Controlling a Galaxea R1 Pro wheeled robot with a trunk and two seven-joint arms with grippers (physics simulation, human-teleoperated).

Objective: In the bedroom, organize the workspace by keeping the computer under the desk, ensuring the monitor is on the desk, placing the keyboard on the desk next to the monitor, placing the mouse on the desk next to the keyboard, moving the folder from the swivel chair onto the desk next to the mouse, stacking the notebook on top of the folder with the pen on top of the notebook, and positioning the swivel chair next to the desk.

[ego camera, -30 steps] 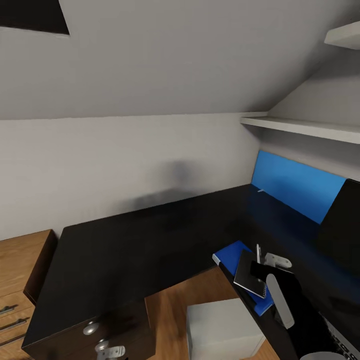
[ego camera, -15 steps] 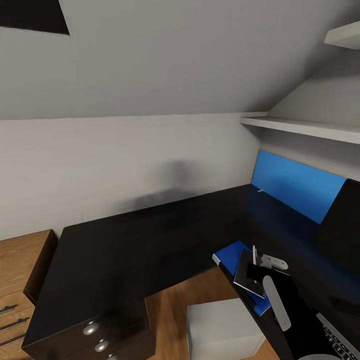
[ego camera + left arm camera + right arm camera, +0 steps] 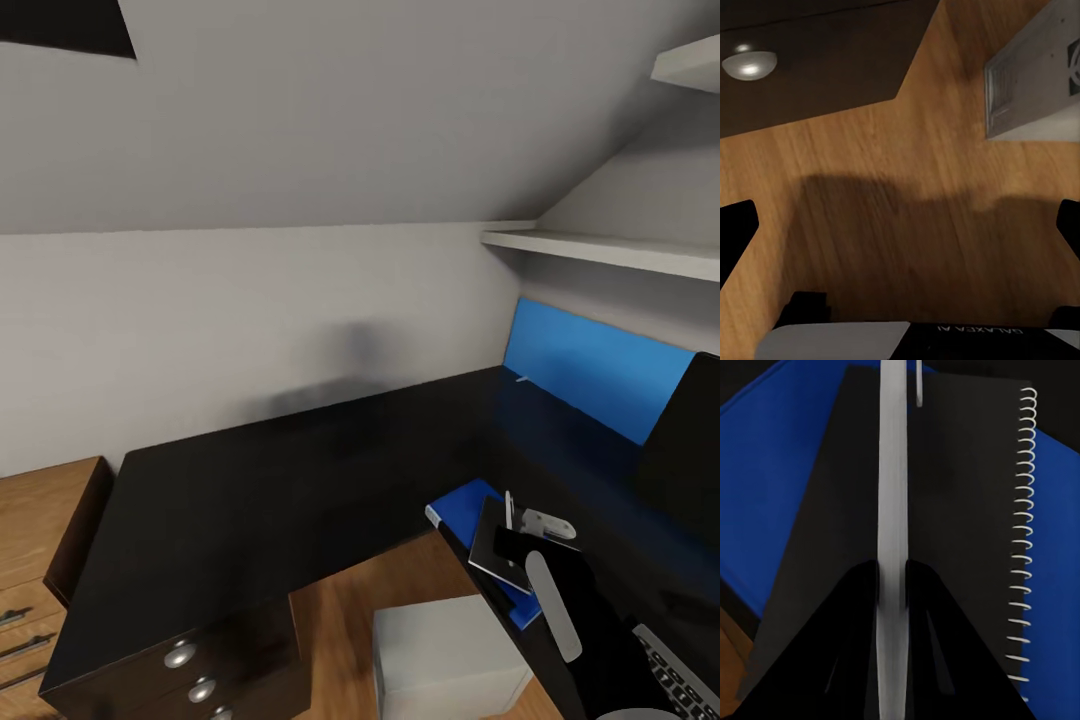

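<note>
The pen [image 3: 892,510] is pinched in the right gripper [image 3: 892,592] directly above the notebook [image 3: 967,510], its long axis parallel to the spiral binding; the notebook lies on the folder [image 3: 462,505] on the worktop [image 3: 250,490].

Right arm [image 3: 585,640] clad in glossy black with a pale grey elongated panel, silver bracket at the wrist, black tapered fingers [image 3: 840,660], mirrored white lettering seen on the left gripper [image 3: 907,225] housing
</note>
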